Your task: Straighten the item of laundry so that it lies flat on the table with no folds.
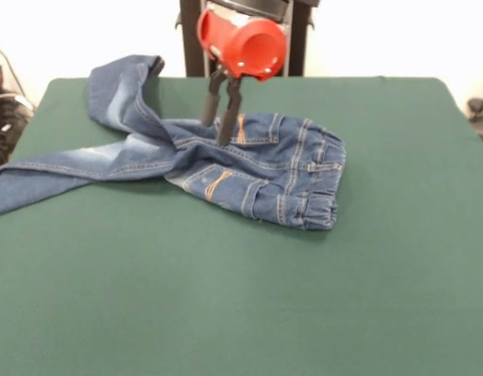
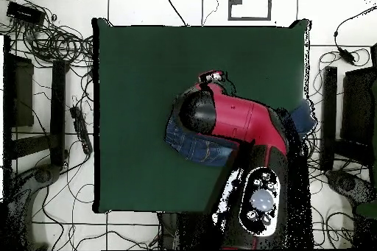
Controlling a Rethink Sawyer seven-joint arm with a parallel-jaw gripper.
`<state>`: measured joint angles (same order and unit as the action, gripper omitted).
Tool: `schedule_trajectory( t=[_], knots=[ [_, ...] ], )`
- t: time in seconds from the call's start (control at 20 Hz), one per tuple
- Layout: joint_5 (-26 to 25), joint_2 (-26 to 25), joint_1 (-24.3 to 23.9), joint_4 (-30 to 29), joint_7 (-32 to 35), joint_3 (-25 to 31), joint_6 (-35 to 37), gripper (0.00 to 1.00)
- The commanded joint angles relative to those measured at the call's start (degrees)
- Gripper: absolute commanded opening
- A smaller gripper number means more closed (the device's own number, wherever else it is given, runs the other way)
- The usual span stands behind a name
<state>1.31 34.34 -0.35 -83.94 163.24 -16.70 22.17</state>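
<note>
The small blue denim jeans (image 1: 249, 168) lie crumpled on the far half of the green table (image 1: 304, 298). The waistband points to the right. One leg runs off the table's left edge, and the other is folded up and back toward the far edge. My gripper (image 1: 216, 133) slants down from the red wrist over the jeans near the back pockets. A small gap shows between its dark fingers (image 1: 230, 113), whose tips are above the denim. In the overhead view the arm hides most of the jeans (image 2: 193, 145), and the gripper itself is hidden.
The robot's black pedestal (image 1: 190, 39) stands at the table's far edge. Cables and black stands (image 2: 44, 49) lie on the floor around the table (image 2: 140, 101). The red and black arm (image 2: 235, 126) reaches over the table from the base side.
</note>
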Motion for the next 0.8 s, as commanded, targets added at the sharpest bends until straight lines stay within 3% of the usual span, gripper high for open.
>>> schedule_trajectory(
  t=[0.05,0.35,0.55,0.8],
  knots=[
    [8.8,-5.7,3.9,-0.8,17.5,-0.6,9.8,1.0],
    [11.0,-10.5,6.2,2.6,14.3,-1.8,13.5,1.0],
    [13.3,-12.5,5.1,1.8,11.6,1.7,12.1,1.0],
    [16.3,-16.0,8.0,4.2,14.8,0.6,13.1,1.0]
  ],
)
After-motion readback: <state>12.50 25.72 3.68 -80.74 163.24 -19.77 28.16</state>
